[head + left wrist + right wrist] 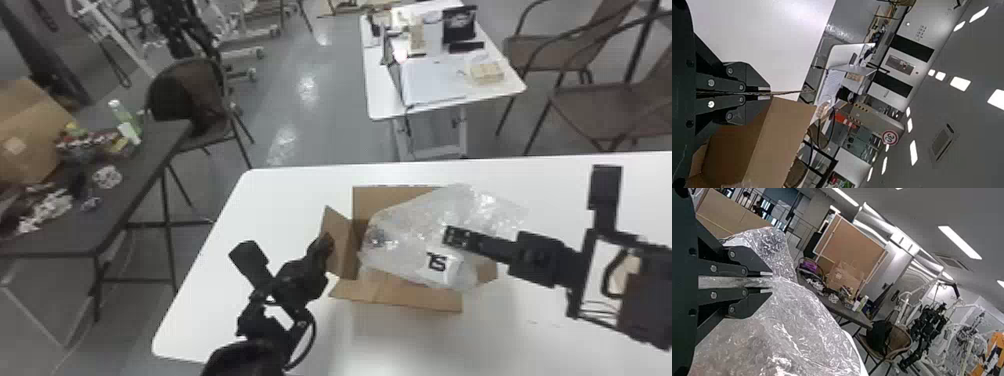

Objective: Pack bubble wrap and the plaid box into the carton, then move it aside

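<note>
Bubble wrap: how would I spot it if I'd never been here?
On the nearest white table stands an open brown carton. The bubble wrap spills over it, a crumpled, see-through heap pinched by the right gripper. Unlike the dull carton, it glints, and a white patch with black marks shows on it.

The open brown cardboard carton (372,200) sits on the white table (250,220). Its left flap (340,245) stands at a slant, while its near flap (400,294) is spread outward toward the robot. Clear, glossy bubble wrap (410,230) lies in a loose, crumpled bulk across the carton's opening, covering much of it and reaching past its right side. The right wrist view shows the wrap puffed and creased. A white patch (440,265) with dark marks shows near its front; whether on or beneath the film is unclear.
</note>
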